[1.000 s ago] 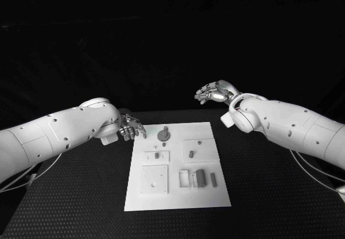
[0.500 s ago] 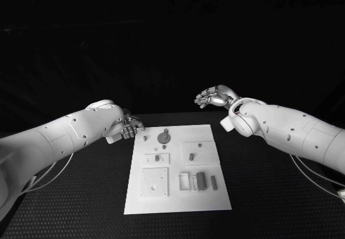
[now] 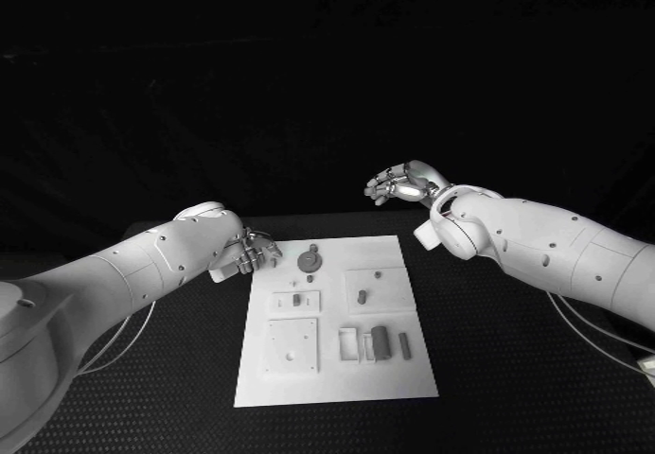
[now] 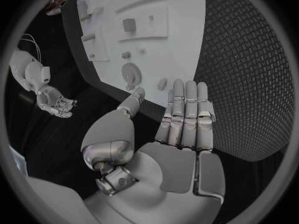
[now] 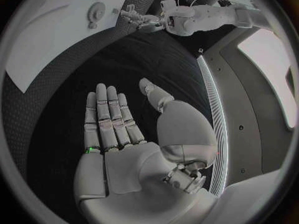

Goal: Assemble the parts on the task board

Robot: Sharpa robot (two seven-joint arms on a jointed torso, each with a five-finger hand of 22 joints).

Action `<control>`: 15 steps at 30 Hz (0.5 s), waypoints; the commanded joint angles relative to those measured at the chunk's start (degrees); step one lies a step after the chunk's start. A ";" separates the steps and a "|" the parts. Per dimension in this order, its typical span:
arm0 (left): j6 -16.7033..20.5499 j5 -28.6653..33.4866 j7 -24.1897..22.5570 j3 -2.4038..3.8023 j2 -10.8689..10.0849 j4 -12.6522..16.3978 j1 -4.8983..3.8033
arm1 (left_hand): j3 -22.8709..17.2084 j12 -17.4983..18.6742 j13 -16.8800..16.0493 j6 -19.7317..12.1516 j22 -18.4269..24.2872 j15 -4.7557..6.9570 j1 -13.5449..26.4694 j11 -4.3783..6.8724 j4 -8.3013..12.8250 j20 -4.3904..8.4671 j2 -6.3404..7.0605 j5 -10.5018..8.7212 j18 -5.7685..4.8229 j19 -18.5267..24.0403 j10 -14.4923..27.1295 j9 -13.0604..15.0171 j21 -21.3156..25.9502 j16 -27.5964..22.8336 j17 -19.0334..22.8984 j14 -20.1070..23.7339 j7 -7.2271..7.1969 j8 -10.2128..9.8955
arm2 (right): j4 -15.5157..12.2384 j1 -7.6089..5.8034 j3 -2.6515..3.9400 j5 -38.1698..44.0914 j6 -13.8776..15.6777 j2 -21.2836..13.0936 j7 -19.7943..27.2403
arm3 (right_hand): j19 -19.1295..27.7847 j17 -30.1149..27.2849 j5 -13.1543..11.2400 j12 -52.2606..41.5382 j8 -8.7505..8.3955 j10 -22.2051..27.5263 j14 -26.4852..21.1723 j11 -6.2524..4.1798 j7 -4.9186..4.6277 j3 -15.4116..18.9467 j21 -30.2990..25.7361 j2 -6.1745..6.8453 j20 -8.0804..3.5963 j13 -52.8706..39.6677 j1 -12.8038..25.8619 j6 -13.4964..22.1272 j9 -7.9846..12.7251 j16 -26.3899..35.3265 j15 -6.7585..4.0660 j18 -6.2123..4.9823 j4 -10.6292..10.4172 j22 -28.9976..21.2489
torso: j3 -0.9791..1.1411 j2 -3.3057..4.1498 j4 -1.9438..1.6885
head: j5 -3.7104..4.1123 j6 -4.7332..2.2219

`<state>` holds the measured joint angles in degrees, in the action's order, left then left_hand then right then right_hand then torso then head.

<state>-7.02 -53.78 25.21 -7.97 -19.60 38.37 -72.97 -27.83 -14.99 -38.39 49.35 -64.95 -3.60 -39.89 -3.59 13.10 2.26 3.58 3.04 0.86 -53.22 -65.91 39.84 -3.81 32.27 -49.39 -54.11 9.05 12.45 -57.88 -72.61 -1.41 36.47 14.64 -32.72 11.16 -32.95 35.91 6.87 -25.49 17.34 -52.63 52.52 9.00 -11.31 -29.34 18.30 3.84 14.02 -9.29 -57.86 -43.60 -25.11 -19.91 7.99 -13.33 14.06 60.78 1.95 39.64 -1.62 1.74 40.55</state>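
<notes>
Task board (image 3: 334,322) lies at table centre, its small parts (image 3: 380,339) too fine to identify. Left hand (image 3: 250,252), at the board's ten o'clock corner, and right hand (image 3: 400,184), raised beyond one o'clock, both have extended fingers and hold nothing.

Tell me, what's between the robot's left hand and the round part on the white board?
Only bare task board, between left hand and round part, in the head view.

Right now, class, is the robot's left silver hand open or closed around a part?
Open. The left silver hand shows flat, extended fingers with nothing in the palm, beside the white task board.
</notes>
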 commanded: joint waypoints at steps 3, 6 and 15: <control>-1.44 0.49 -1.91 -0.08 0.65 -1.17 0.36 | 0.01 0.25 0.26 -0.41 0.15 0.01 -0.06 -0.09 -0.26 -0.10 0.80 -0.19 -0.53 0.47 0.40 -0.44 0.03 -0.17 0.14 0.64 0.19 -0.33 | -0.41 0.00 0.04 -0.09 -0.47 -0.07 0.43 | 0.61 0.05 0.13 0.31 0.19 -0.03 -0.36 0.16 -0.89 0.24 -0.25 0.13 -0.01 0.12 0.01 0.32 0.07 0.33 0.01 0.46 -0.20 0.08 | 0.00 0.22 0.11 | -0.18 -0.49; -0.88 0.44 -2.09 -0.22 0.97 -1.49 0.42 | -0.09 0.25 0.34 -0.35 0.18 -0.02 -0.19 -0.13 -0.25 -0.14 0.68 -0.19 -0.51 0.51 0.43 -0.56 0.01 -0.14 0.18 0.69 0.27 -0.35 | -0.43 0.00 0.04 -0.09 -0.41 -0.05 0.43 | 0.63 0.06 0.13 0.32 0.19 -0.04 -0.37 0.16 -0.91 0.24 -0.27 0.14 -0.01 0.13 0.01 0.33 0.08 0.36 0.03 0.47 -0.21 0.09 | 0.00 0.18 0.06 | -0.58 -0.51; -0.69 0.42 -2.73 -0.22 1.35 -2.07 0.46 | -0.25 0.22 0.56 -0.39 0.24 -0.07 -0.49 -0.21 -0.14 -0.21 0.39 -0.19 -0.46 0.56 0.47 -0.91 -0.04 -0.05 0.29 0.77 0.44 -0.47 | -0.69 0.00 0.04 -0.09 -0.37 -0.08 0.45 | 0.66 0.08 0.13 0.34 0.19 -0.05 -0.39 0.17 -0.94 0.24 -0.31 0.15 -0.01 0.16 -0.02 0.34 0.10 0.40 0.05 0.48 -0.23 0.13 | 0.01 0.11 0.05 | -3.04 -3.35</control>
<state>-7.37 -53.64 23.71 -8.20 -18.48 36.26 -72.50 -27.83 -14.99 -37.90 49.11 -64.77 -3.59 -40.10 -3.79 13.10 2.06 3.78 3.04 0.86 -53.02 -65.71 38.97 -3.81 32.27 -49.16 -53.72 9.29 12.15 -58.47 -72.61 -1.41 36.44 14.65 -32.79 11.16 -32.55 35.91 6.87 -25.49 17.34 -52.63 52.52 9.00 -11.29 -29.34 18.30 3.84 14.02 -9.18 -57.86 -43.61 -25.06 -19.70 7.98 -13.34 14.06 60.83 1.94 39.79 -1.57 -0.47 38.28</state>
